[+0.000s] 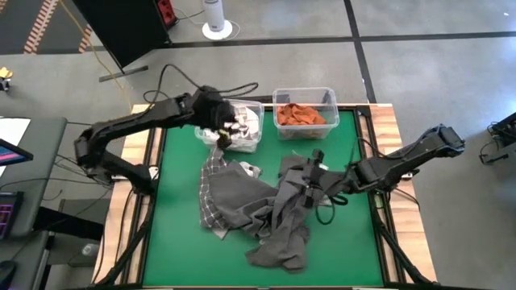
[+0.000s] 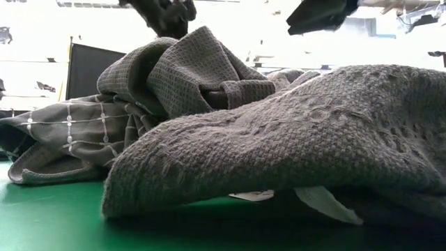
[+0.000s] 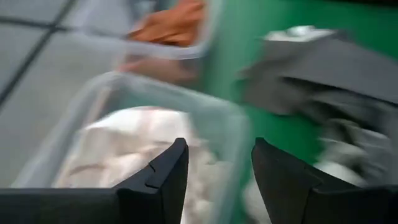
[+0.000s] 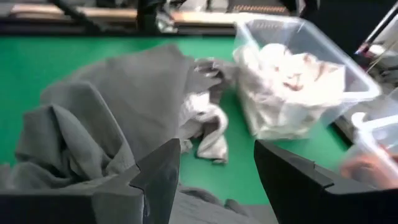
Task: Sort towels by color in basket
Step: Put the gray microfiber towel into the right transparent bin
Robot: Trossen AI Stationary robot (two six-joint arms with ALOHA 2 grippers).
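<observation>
A pile of dark grey towels (image 1: pixel 278 211) lies mid-table, with a grey-and-white checked towel (image 1: pixel 212 193) at its left and a small light grey towel (image 1: pixel 249 170) behind it. White towels (image 1: pixel 244 122) fill a clear bin (image 1: pixel 256 145). An orange towel (image 1: pixel 303 114) lies in a second clear bin (image 1: pixel 330 97). My left gripper (image 1: pixel 226 129) is open and empty over the white-towel bin's near left corner; its wrist view shows the gripper (image 3: pixel 219 177) above the white towels (image 3: pixel 124 155). My right gripper (image 1: pixel 310 184) is open just above the dark grey pile (image 4: pixel 106 106).
Both bins stand side by side at the table's back edge. The green mat (image 1: pixel 177 258) is bordered by a wooden frame (image 1: pixel 395 137). In the low view the dark grey towel (image 2: pixel 313 139) fills the foreground, with the checked towel (image 2: pixel 63 132) to its left.
</observation>
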